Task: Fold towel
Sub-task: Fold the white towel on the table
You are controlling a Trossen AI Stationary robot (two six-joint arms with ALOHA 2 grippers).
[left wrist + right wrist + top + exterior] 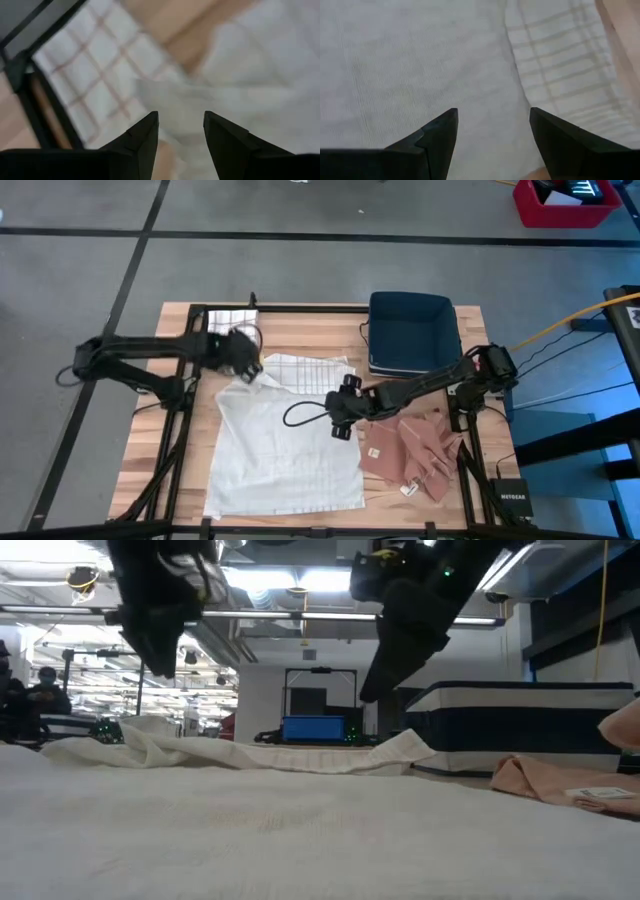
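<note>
Right now the left gripper (248,367) hangs over the far left corner of the white towel (280,442), its two fingers (142,137) parted with nothing between them, the rumpled cloth edge just beyond their tips. That towel lies spread across the middle of the wooden table (330,330), its far strip checked with thin lines and partly turned over. Behind the left gripper, at the table's far edge, a second checked cloth (232,318) lies apart. Moving right, the right gripper (340,412) sits above the towel's right side, jaws spread wide and empty, the weave directly below them. Farther right, a pink cloth (415,452) lies crumpled near the table's edge, and one dark blue bin (410,330) stands behind it. Two arms, three cloths, one bin.
</note>
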